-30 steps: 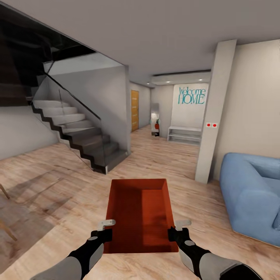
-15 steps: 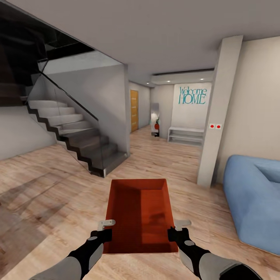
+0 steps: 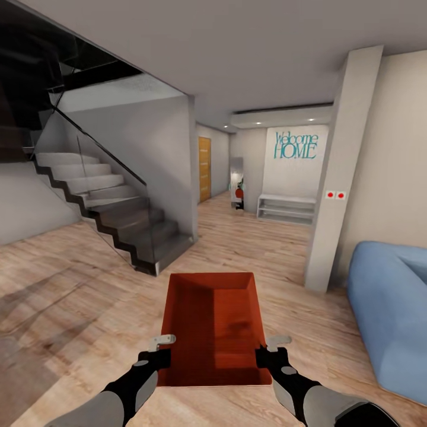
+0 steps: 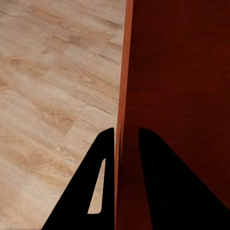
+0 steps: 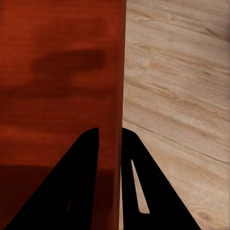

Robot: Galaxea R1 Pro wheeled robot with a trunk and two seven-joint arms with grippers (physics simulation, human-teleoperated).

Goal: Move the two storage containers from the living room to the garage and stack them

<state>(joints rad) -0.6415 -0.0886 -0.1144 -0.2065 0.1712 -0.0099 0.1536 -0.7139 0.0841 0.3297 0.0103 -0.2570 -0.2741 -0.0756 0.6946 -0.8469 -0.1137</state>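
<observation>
An orange-red storage container [image 3: 212,326] hangs in front of me above the light wood-plank floor [image 3: 77,308], held between both arms. My left gripper [image 3: 159,356] is shut on its left wall, one finger inside and one outside. The left wrist view shows that thin wall [image 4: 120,110] pinched between the dark fingers [image 4: 103,163]. My right gripper [image 3: 267,354] is shut on the right wall in the same way, and the right wrist view shows the wall [image 5: 119,96] between its fingers [image 5: 132,163]. The tub is empty.
A dark staircase [image 3: 118,219] with a glass rail rises at the left. A white pillar [image 3: 338,178] and a blue sofa [image 3: 391,314] stand at the right. Between them a hallway runs to a white bench [image 3: 286,207] under a "Welcome HOME" wall sign [image 3: 295,145], with a wooden door [image 3: 204,168] on its left.
The whole view has shifted: pillar and sofa slid right and the staircase left, so the camera moved forward. The container and both grippers keep the same place in the picture.
</observation>
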